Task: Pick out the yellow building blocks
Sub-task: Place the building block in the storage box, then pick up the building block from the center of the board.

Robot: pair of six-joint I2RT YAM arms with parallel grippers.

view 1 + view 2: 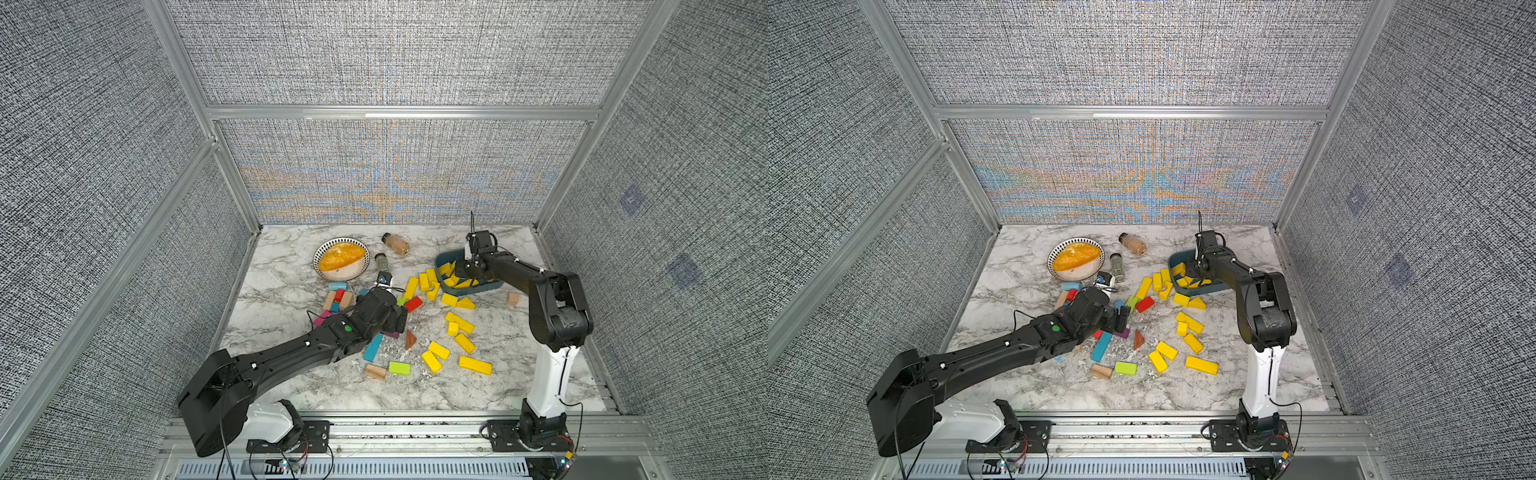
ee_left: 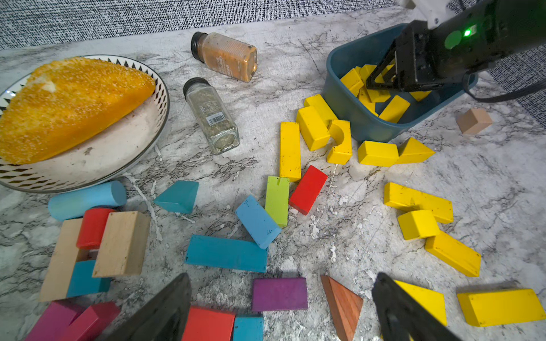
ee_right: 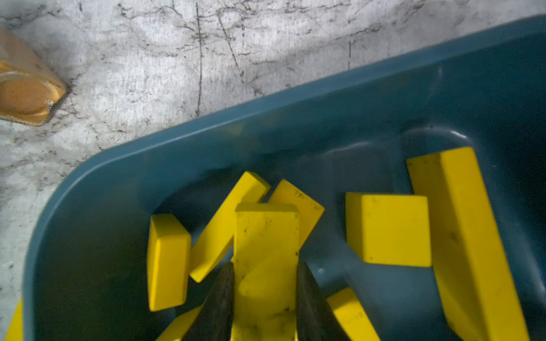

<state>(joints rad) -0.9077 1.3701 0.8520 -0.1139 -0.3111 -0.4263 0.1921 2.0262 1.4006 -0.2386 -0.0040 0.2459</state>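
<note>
The step in hand, as I judge it, is the release of a yellow bar (image 3: 266,259) into the blue bin (image 3: 206,127); the right claw (image 3: 264,298) hangs inside the bin with its two fingers flanking the bar, and the grip looks to be easing, though the wrist view is too close to say whether the pads touch the wood; to do it well, open fully while low over the heap, then rise straight up so the fingers do not drag the bar or catch the bin's wall. The left claw (image 2: 280,307) stands wide and empty above the mixed pile, ready for the next pick; it should take a bar lying clear of its neighbours, across the narrow faces.

The room is a booth of grey woven panels in aluminium framing; the table (image 1: 291,382) is white marble-patterned, scuffed and strewn with pale flecks. The yellow building blocks (image 1: 475,365) lie partly in the bin, partly just beside its near wall, and partly scattered towards the right arm's base; red, blue, lime-green, purple and tan blocks lie around the left arm; a plate (image 1: 322,272) with bread and two spice jars (image 1: 395,243) lie at the back.
</note>
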